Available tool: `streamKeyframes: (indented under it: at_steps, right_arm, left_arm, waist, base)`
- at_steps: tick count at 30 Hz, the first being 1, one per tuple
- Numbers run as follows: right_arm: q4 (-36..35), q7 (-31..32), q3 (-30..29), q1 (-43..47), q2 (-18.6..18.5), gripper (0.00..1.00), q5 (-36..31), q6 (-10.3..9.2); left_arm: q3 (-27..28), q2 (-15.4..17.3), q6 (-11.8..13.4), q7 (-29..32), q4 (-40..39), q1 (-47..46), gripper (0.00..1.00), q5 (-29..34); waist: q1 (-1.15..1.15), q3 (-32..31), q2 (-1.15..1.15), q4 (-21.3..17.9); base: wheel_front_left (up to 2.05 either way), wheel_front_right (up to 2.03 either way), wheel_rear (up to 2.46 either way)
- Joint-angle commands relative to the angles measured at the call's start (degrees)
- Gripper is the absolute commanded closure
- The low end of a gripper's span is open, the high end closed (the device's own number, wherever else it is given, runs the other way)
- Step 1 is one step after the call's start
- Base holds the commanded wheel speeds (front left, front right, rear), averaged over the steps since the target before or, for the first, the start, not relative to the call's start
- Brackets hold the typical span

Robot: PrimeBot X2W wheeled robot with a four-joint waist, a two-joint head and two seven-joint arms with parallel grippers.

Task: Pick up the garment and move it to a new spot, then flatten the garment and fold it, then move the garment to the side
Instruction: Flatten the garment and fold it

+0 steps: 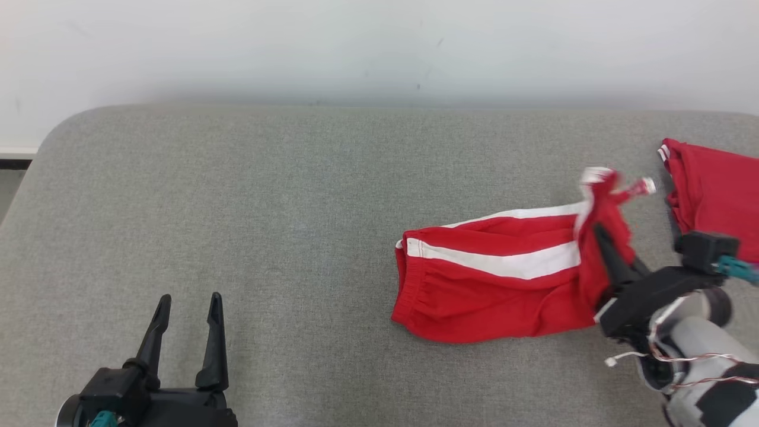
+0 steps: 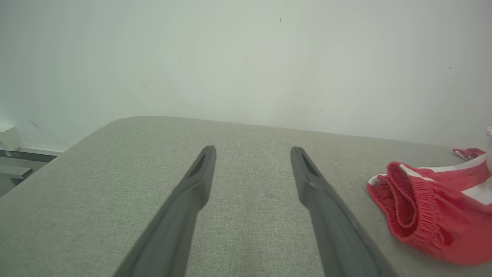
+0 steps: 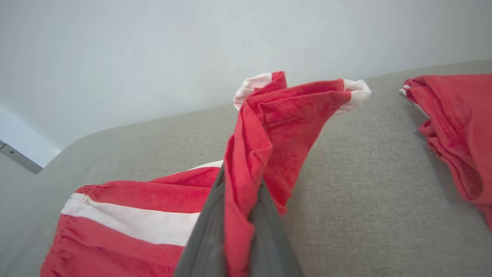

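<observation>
On the right of the grey desk, pinches a raised end of the red garment in the right hand, with the left hand spread at near left; seems a folding step, next needing the raised end laid over the rest and released.

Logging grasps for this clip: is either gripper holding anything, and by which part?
The right gripper is shut on the red white-striped fabric shorts, pinching their bunched leg-hem end. The left gripper is open, empty.
</observation>
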Motion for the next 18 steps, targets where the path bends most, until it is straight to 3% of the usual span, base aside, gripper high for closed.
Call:
streamKeyframes:
  at_steps: [1,8,12,18]
  right_arm:
    - [-1.6,-0.3,0.5,-0.3,0.8,1.0,-1.2,-0.16]
    - [-8.1,-0.3,2.5,-0.5,5.7,1.0,-7.4,-0.16]
    - [-8.5,-0.3,4.3,0.0,8.6,1.0,-12.2,-0.16]
    - [-7.2,-0.3,5.2,2.6,12.5,1.0,-14.4,-0.16]
  left_arm:
    - [0.3,0.0,-0.1,0.0,-0.1,0.7,0.0,0.3]
    - [-0.2,0.0,0.4,0.0,-0.4,0.2,0.0,-0.5]
    - [-0.9,0.0,0.8,0.0,-0.7,-0.7,0.0,-1.2]
    - [-1.5,0.0,1.6,0.0,-0.8,-1.2,0.0,-2.4]
  waist:
    - [0.0,-0.4,0.0,-0.3]
    - [0.0,0.0,0.0,0.5]
    - [0.0,0.7,0.0,2.0]
    - [0.0,1.7,0.0,3.9]
  base:
    - [0.0,0.0,0.0]
    - [0.0,0.0,0.0]
    - [0.0,0.0,0.0]
    - [0.0,0.0,0.0]
